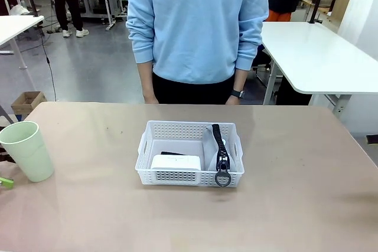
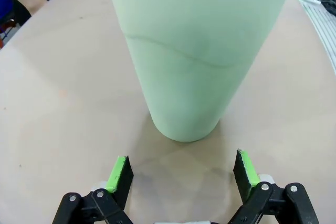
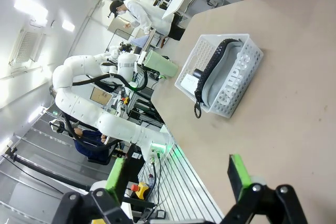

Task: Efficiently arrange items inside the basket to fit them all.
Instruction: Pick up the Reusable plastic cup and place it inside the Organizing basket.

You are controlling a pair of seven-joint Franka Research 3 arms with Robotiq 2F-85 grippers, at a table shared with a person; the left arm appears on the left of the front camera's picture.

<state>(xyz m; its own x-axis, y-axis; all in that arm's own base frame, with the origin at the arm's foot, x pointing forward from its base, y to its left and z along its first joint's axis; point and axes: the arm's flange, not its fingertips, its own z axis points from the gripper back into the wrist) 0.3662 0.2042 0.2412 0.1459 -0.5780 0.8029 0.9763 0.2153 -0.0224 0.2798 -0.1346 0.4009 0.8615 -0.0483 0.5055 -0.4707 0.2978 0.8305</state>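
Cup (image 1: 26,150) far left on table (image 1: 307,205) — basket (image 1: 177,176) mid-table.
Left gripper (image 2: 184,169) wide open, empty, just short of cup; right gripper (image 3: 178,174) wide open, empty. Case (image 1: 220,146), box (image 1: 175,162) in basket.

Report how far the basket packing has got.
Done: the case, white box and stapler, half hidden behind the box, lie in the basket. In hand: the left gripper, open, faces the cup without touching it. Remaining: the cup stands on the table, outside the basket.

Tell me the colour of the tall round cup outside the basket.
Pale green; the tall round cup shows best in the left wrist view.
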